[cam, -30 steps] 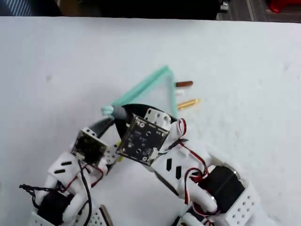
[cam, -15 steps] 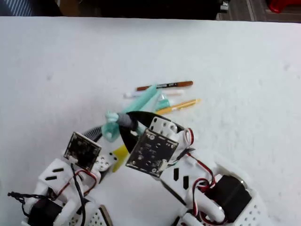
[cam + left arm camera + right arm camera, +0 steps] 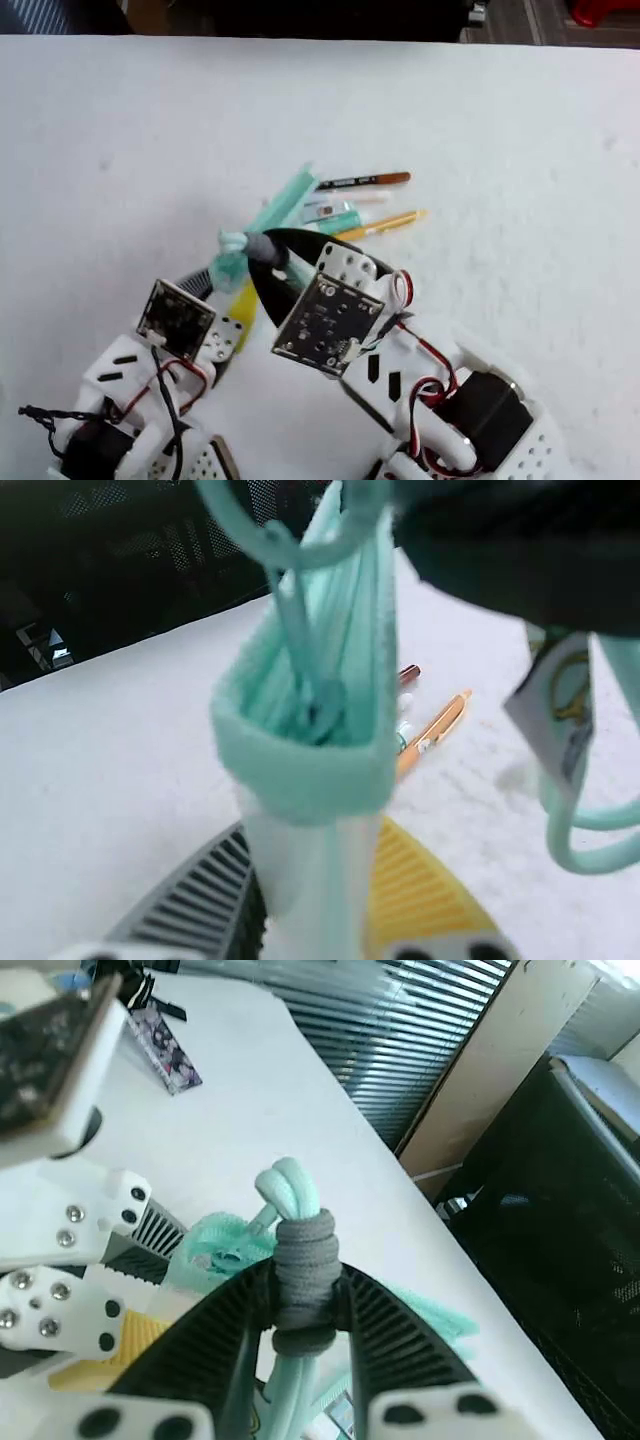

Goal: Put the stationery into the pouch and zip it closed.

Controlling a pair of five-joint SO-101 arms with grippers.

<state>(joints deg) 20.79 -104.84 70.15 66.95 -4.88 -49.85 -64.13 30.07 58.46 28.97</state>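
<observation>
The left gripper (image 3: pixel 310 870) pinches the one mint pouch (image 3: pixel 305 770), the right gripper (image 3: pixel 300 1310) its grey-wrapped cord (image 3: pixel 302 1245), beside three pens (image 3: pixel 365 180).

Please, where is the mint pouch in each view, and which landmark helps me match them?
High view: the pouch slants next to the pens.
Left wrist view: the pouch stands clamped in the left claw.
Right wrist view: its mint fabric lies just beyond the right claw.
Shared landmark: the mint cord, whose grey knot the right claw pinches.
</observation>
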